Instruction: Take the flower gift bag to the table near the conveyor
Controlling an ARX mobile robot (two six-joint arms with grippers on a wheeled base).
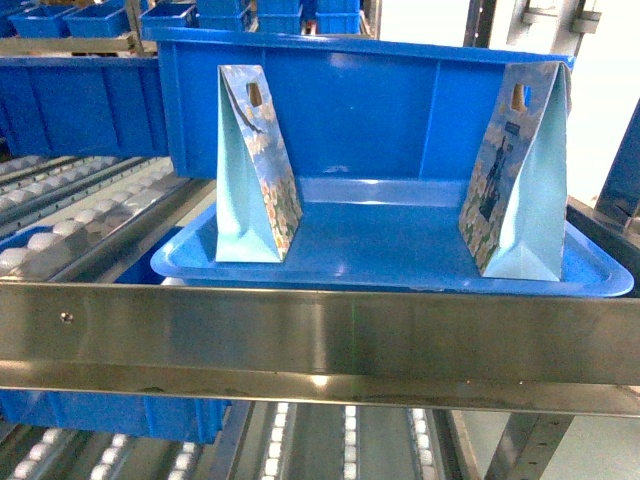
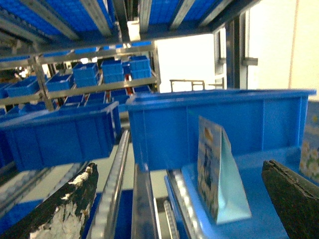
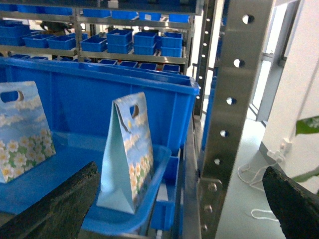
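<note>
A warehouse rack of roller lanes and blue bins fills the background. Both grippers are seen apart and empty. From the right gripper, the right gift bag is found near, at eleven o'clock; the left gripper sees the left gift bag at one o'clock. Both bags are stood upright on a blue tray, handles up. No bench is seen.

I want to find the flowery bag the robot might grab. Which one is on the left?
Find the big blue bin on the conveyor; a shallow blue tray lies before it. Two flower gift bags stand on it. The left bag stands apart near the tray's left end, its plain pale side facing you, like the right bag.
</note>
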